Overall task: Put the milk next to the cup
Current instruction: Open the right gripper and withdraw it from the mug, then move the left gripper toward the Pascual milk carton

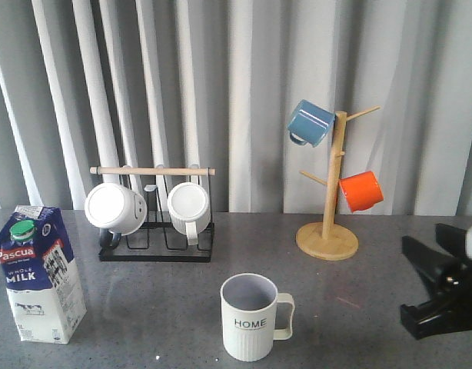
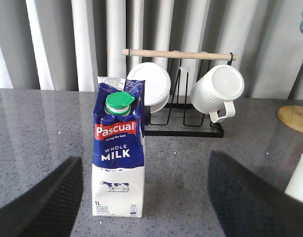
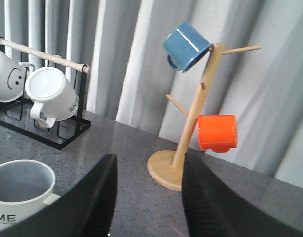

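Observation:
The milk (image 1: 38, 277) stands upright at the front left of the grey table, green cap on top. It also shows in the left wrist view (image 2: 118, 148), just ahead of my open left gripper (image 2: 144, 197), nearer one finger and apart from both. The left gripper is out of the front view. The cup (image 1: 249, 319), cream ribbed with "HOME" lettering, stands front centre with its handle to the right; its edge shows in the left wrist view (image 2: 299, 177) and the right wrist view (image 3: 18, 197). My right gripper (image 1: 440, 296) is open and empty at the right edge (image 3: 149, 197).
A black wire rack (image 1: 155, 250) with a wooden bar holds two white mugs (image 1: 117, 207) behind the milk. A wooden mug tree (image 1: 328, 231) at the back right carries a blue mug (image 1: 309, 123) and an orange mug (image 1: 361, 191). A curtain hangs behind.

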### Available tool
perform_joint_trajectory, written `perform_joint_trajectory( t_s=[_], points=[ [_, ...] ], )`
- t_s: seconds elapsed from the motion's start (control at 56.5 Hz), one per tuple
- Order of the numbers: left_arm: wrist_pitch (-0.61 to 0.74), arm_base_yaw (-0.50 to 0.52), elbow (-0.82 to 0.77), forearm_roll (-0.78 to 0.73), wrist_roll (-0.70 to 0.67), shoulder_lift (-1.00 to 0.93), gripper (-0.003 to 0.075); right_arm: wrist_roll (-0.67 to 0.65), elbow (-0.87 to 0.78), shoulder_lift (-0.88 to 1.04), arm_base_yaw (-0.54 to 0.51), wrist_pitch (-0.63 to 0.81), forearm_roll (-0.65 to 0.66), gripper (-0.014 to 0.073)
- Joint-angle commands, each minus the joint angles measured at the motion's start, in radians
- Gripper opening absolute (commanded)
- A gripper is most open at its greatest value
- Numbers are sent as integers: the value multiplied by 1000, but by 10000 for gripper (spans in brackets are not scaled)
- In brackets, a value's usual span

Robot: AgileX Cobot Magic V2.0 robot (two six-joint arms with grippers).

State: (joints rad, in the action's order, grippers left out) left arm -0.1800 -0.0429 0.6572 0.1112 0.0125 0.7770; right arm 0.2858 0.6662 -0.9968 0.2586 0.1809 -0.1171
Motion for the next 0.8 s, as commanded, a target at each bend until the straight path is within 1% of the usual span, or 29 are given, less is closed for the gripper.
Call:
perform_joint_trajectory(
  t_s=[0.0,0.035,0.071,0.088,0.106,0.248,0.442,0.779],
  points=[
    [76,-9,36,9,0,5,499,-32,21,96,-48,-7,17,182],
    [76,-9,36,9,0,5,499,-42,21,125,-58,-26,17,120],
    [76,-9,36,9,0,5,499,-50,21,158,-66,-47,17,39],
    [76,-9,36,9,0,5,499,-50,21,169,-66,-51,17,24],
    [76,-9,36,9,0,5,499,-51,21,185,-66,-64,17,-15],
    [76,-9,36,9,0,5,499,-51,21,256,-66,-116,25,-8],
    [76,-9,36,9,0,5,499,-52,21,307,-66,-126,17,-8],
    [76,-9,36,9,0,5,499,-52,21,307,-66,-132,16,-8]
  ],
)
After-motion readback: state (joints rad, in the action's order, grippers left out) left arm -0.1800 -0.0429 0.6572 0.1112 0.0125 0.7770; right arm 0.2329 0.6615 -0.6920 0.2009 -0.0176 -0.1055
